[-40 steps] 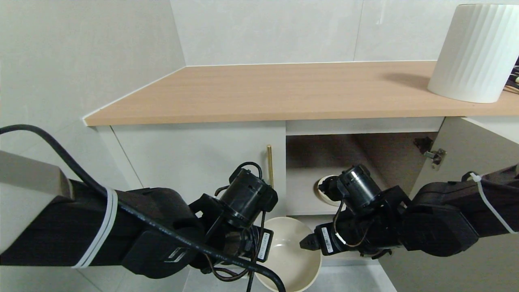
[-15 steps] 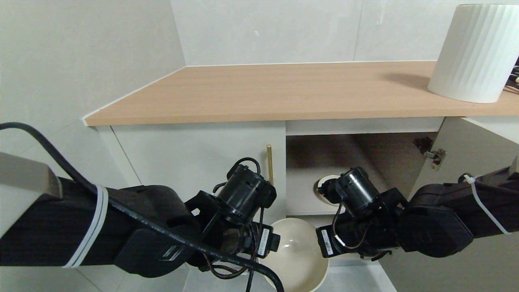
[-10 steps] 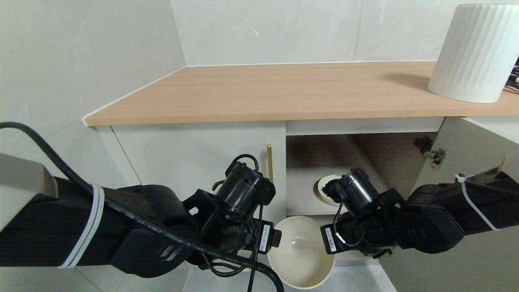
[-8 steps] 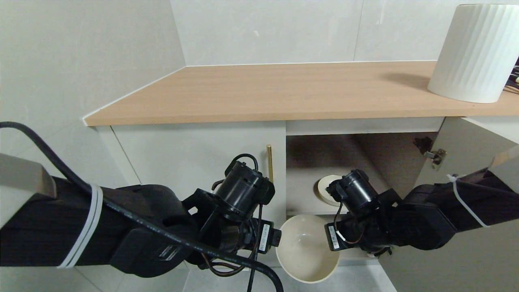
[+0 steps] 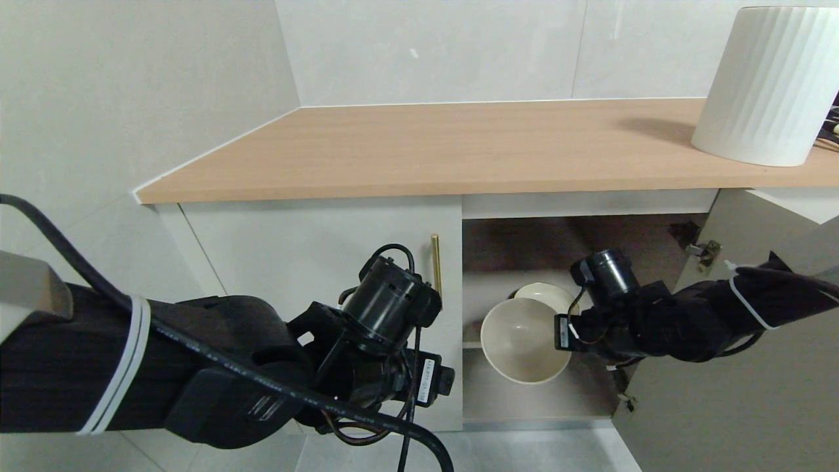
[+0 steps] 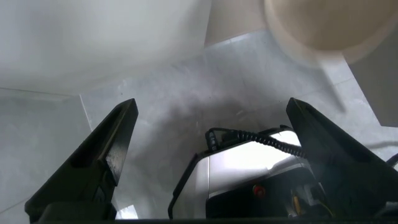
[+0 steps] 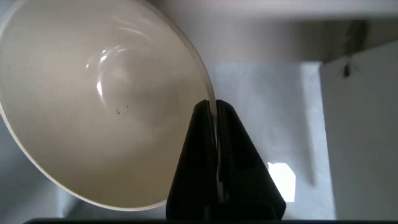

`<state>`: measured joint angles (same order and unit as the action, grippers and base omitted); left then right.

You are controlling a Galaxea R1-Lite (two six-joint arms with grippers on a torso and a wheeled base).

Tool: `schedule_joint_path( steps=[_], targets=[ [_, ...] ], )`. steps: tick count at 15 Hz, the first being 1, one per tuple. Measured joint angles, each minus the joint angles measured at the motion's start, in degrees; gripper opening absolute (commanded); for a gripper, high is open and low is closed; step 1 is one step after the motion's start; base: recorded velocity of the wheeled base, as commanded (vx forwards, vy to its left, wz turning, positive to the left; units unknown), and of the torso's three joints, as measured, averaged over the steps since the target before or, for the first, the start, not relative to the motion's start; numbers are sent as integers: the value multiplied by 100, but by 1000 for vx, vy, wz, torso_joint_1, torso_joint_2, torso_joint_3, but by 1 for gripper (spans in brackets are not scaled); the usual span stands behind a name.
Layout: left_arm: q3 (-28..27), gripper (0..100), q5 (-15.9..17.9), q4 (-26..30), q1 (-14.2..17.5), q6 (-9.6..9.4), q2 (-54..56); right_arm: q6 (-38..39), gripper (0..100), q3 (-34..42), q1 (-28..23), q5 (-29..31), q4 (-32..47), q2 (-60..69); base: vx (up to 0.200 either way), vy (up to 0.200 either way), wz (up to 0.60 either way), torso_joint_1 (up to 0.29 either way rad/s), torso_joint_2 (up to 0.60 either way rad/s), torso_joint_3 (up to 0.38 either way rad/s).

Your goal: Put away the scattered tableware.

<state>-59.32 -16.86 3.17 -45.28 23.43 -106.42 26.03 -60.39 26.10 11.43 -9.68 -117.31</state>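
Note:
A cream bowl point(image 5: 521, 341) hangs tilted at the mouth of the open cabinet point(image 5: 524, 242), its hollow facing me. My right gripper point(image 5: 560, 333) is shut on the bowl's right rim; in the right wrist view the fingers point(image 7: 214, 149) pinch the rim of the bowl point(image 7: 106, 93). A second cream dish point(image 5: 547, 292) lies inside the cabinet just behind the bowl. My left gripper point(image 6: 211, 106) hangs low in front of the closed left door, open with nothing between its fingers; the bowl point(image 6: 323, 25) is off to one side of it.
A white ribbed container point(image 5: 767, 85) stands on the wooden countertop point(image 5: 426, 144) at the right. The left cabinet door carries a brass handle point(image 5: 435, 262). The right door point(image 5: 741, 367) stands swung open, hinge point(image 5: 701, 252) exposed. Grey floor lies below.
My right gripper has carried the bowl forward and to the right, from beside the left gripper into the cabinet opening, tipping it more upright. The left arm has barely shifted.

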Motion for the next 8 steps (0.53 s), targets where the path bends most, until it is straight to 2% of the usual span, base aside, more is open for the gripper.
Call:
schedule_joint_path(
  steps=[4,8],
  targets=[
    [0,100,2,0,0,0,6,752,0,-512,-450,-49,-44,-265,0,0,0,0,0,0],
    [-5,100,0,0,0,0,4,1101,0,-868,-700,-77,-37,-477,0,0,0,0,0,0]
  ],
)
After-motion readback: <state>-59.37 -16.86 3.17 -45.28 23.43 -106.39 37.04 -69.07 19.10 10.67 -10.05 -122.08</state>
